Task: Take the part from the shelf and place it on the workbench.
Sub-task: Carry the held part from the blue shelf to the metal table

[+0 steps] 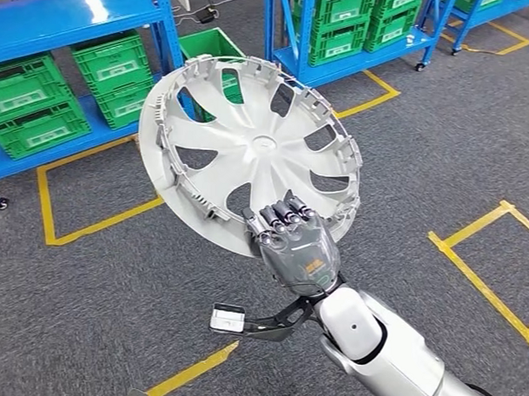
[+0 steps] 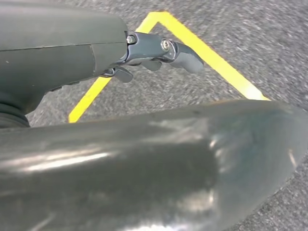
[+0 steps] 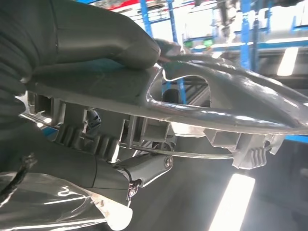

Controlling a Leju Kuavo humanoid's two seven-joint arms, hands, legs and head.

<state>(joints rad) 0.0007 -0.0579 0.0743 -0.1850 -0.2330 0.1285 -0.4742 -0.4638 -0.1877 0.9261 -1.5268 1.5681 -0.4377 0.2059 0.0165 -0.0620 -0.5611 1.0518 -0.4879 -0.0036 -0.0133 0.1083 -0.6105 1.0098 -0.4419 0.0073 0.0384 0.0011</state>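
From the head view I see my right hand [image 1: 298,243] gripping the near rim of the wheel cover [image 1: 250,150], fingers curled over its edge onto the ribbed inner face. The cover is held up off the grey carpet floor [image 1: 407,168], tilted, its back side toward me. Behind it on the left stands a blue shelf [image 1: 65,17] loaded with green crates [image 1: 36,107]; the cover's far edge overlaps that shelf's blue post in my sight. A second blue shelf [image 1: 359,45] with more green crates stands beyond, well apart. Yellow tape lines [image 1: 482,275] mark boxes on the floor to the right and left, and the carpet to the right lies open.

In the left wrist view my left hand [image 2: 160,53] hangs over the carpet with its fingers lying close together and nothing in them that I can see. A yellow tape corner [image 2: 203,43] runs beneath it. The picture is blurred.

In the right wrist view the thumb [image 3: 120,43] presses on one face of the cover's rim [image 3: 203,110] and a finger [image 3: 145,168] hooks under the clips on the other face. Blue shelf posts [image 3: 145,14] show beyond.
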